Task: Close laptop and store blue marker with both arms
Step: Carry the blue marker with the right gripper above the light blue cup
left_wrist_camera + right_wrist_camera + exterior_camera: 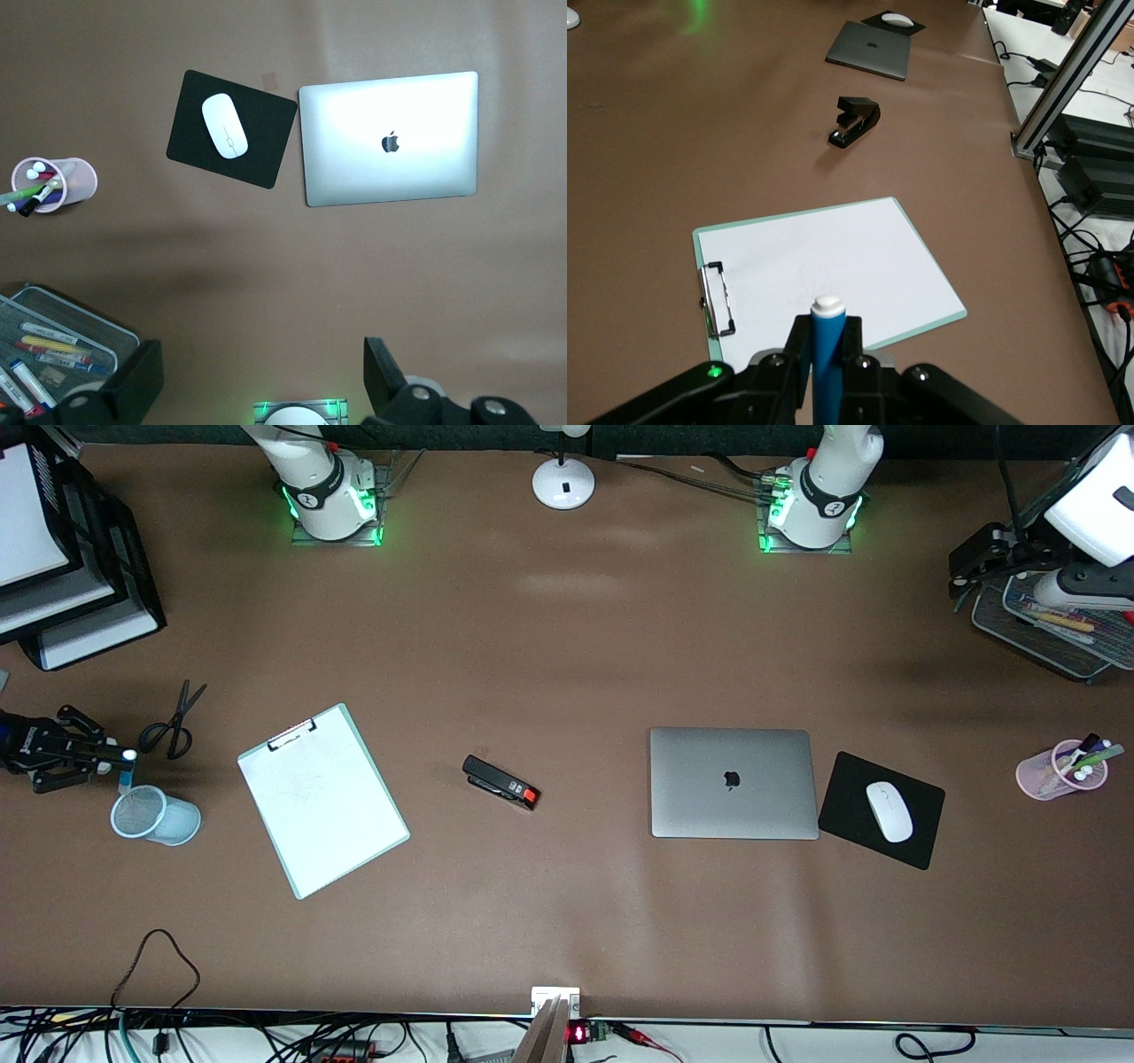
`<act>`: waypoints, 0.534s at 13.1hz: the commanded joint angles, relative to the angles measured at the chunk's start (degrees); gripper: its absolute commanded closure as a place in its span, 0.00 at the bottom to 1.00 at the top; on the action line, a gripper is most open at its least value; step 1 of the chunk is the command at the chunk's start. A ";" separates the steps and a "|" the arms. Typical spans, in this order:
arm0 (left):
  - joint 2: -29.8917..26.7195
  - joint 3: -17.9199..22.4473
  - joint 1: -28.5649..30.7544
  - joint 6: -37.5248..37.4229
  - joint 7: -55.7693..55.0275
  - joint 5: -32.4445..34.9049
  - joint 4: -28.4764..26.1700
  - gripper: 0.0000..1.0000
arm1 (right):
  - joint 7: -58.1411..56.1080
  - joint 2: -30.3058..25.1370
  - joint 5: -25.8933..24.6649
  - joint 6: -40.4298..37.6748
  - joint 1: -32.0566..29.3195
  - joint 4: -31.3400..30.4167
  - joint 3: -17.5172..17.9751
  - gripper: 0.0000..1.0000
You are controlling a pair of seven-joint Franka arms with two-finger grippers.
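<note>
Blue marker [827,354] clamped in right claw [84,757] | laptop [733,783] closed

On the desk [567,646], the closed laptop [733,782] lies between a stapler [500,782] and a mouse pad [881,810] carrying a mouse [889,811].

I see laptop [733,782]: silver-grey, lid shut, dark apple logo up, flat on table, just beside black mouse pad [881,810]. Blue marker [827,354]: whitish tip, clamped in right gripper [104,757], above mesh cup [154,816].
</note>
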 commanded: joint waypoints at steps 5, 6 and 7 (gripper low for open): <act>-4.63 4.16 -2.27 4.32 1.43 -2.68 -6.63 0.00 | 0.20 6.52 3.03 0.26 -1.91 6.15 0.77 0.94; -4.63 4.51 -2.10 4.58 1.52 -2.59 -6.63 0.00 | 0.12 7.05 3.47 0.96 -2.00 6.15 0.77 0.94; -4.63 4.43 -1.75 4.58 1.52 -2.59 -6.72 0.00 | 0.21 7.49 4.34 1.14 -2.17 6.15 0.77 0.94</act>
